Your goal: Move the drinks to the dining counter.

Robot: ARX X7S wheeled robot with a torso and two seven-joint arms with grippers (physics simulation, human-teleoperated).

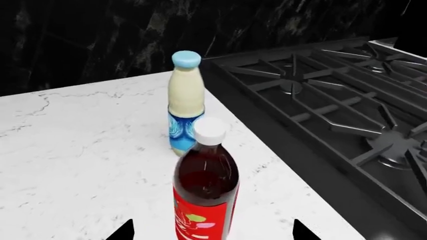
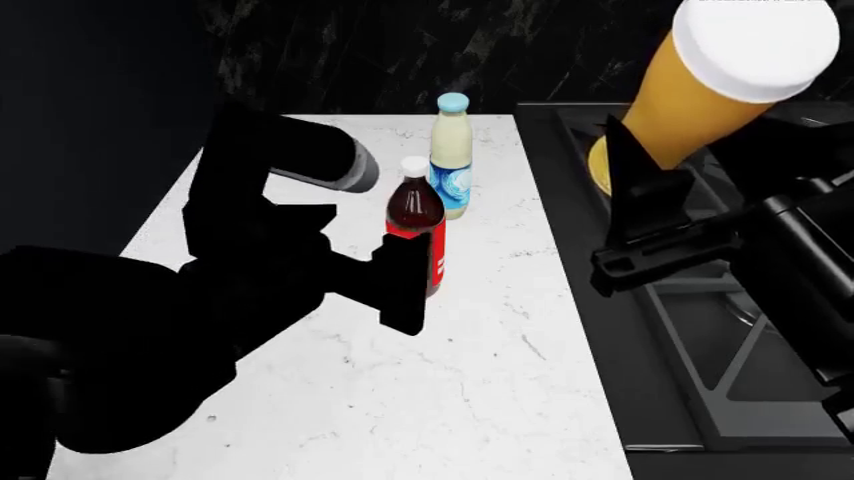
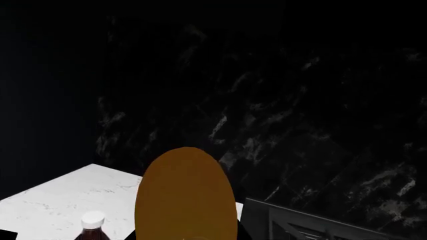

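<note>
The cola bottle, dark with a red label and white cap, stands on a white marble worktop. My left gripper is open, its fingertips wide on either side of the bottle and clear of it. The cream bottle with blue cap stands just behind the cola. My right gripper is shut on the glass of amber beer, held high over the stove. The dining counter is out of view.
A black gas stove with iron grates adjoins the worktop on the right. A dark marble wall rises behind both. My bulky black left arm covers the worktop's left part in the head view.
</note>
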